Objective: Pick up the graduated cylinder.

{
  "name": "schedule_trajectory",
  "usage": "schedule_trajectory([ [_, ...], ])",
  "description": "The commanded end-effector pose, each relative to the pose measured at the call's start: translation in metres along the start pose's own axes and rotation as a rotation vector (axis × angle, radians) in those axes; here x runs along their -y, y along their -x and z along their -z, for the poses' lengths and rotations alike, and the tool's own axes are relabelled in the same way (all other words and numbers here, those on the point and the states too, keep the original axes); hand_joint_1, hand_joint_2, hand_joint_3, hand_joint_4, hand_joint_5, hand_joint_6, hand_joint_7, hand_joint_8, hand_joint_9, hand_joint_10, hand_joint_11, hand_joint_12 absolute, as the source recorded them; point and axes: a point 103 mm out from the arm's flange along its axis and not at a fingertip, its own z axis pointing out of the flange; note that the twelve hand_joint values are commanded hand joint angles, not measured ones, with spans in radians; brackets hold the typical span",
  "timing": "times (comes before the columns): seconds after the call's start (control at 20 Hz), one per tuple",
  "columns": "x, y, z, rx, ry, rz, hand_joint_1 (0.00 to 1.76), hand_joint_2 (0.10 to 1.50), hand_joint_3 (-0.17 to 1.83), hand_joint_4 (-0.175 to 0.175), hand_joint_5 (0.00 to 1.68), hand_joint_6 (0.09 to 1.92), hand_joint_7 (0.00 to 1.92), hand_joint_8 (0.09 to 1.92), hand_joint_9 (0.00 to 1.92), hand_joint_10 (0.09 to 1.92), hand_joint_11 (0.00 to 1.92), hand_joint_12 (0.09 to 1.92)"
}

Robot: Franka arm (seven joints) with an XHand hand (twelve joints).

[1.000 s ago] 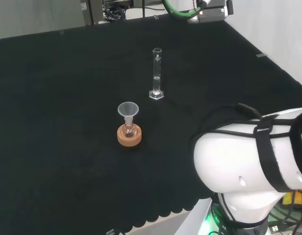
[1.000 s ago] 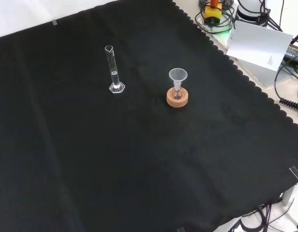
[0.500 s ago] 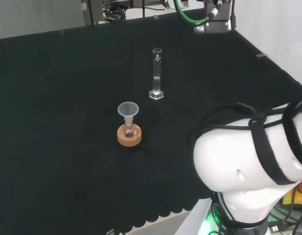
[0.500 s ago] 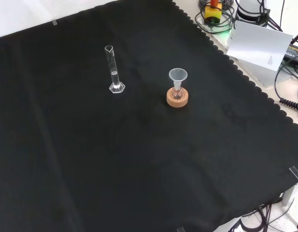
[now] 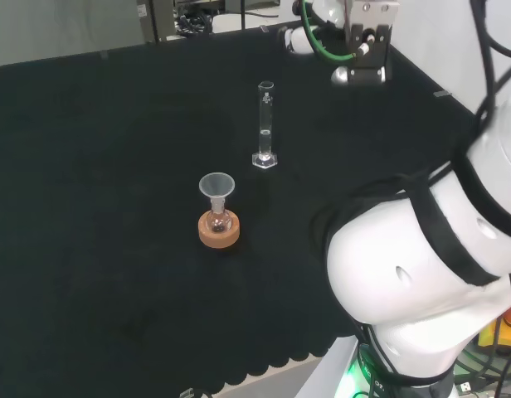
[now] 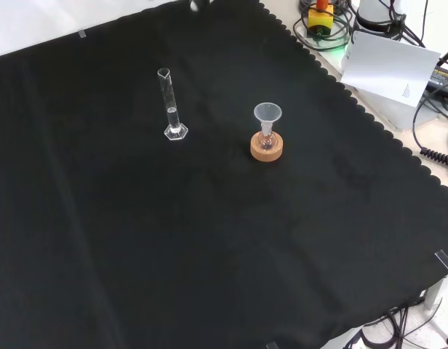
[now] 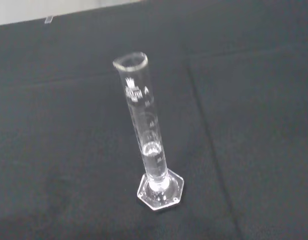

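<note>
Graduated cylinder upright on hexagonal foot, head view upper centre, on black-clothed worktop; untouched. White printed scale marks on cylinder wall in wrist view, not read off. Funnel in small flask on cork ring, nearer, apart. Fingers' state: cannot tell.

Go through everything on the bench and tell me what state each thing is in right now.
Graduated cylinder: upright on the cloth, free, a little clear liquid at the bottom.
Funnel: upright in the small flask.
Small flask: seated on the cork ring.
Cork ring: flat on the cloth.
</note>
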Motion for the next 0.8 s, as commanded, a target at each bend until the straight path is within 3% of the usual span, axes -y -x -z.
schedule_trajectory([
  [0.05,-0.037,0.025,-0.049,-0.067,0.02,0.026,0.33,1.09,0.25,-0.043,0.31,0.09,0.16,0.68,0.42,0.72,0.1,1.41],
  [0.35,-0.043,0.026,-0.072,-0.093,0.001,0.037,0.37,1.06,0.24,-0.044,0.31,0.09,0.15,0.69,0.39,0.7,0.1,1.4],
  [0.8,-0.047,0.018,-0.106,-0.169,-0.009,0.065,0.59,0.98,0.23,-0.044,0.33,0.09,0.13,0.7,0.37,0.71,0.11,1.4],
])
